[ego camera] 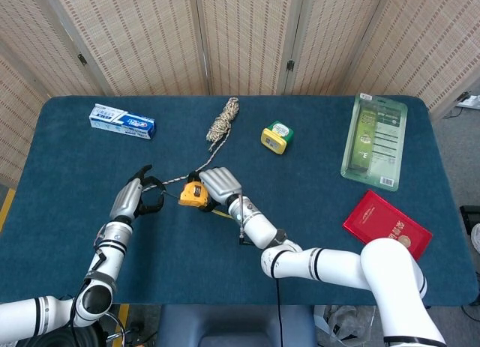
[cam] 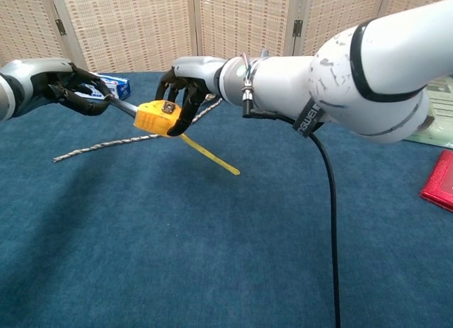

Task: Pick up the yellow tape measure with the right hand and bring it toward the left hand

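The yellow tape measure (ego camera: 193, 194) (cam: 156, 117) hangs above the blue table, gripped from above by my right hand (ego camera: 218, 184) (cam: 188, 83). A yellow hand strap sticks out of it, slanting down to the right. A thin dark measuring blade (cam: 120, 106) runs from the case's left end to my left hand (ego camera: 133, 198) (cam: 68, 87). The left hand's fingers are curled around the blade's end. The two hands are a short gap apart.
A twisted rope (ego camera: 222, 122) (cam: 106, 142) lies under and behind the hands. At the back left is a toothpaste box (ego camera: 121, 121). A small yellow-green case (ego camera: 277, 136), a green package (ego camera: 375, 141) and a red booklet (ego camera: 387, 227) lie to the right.
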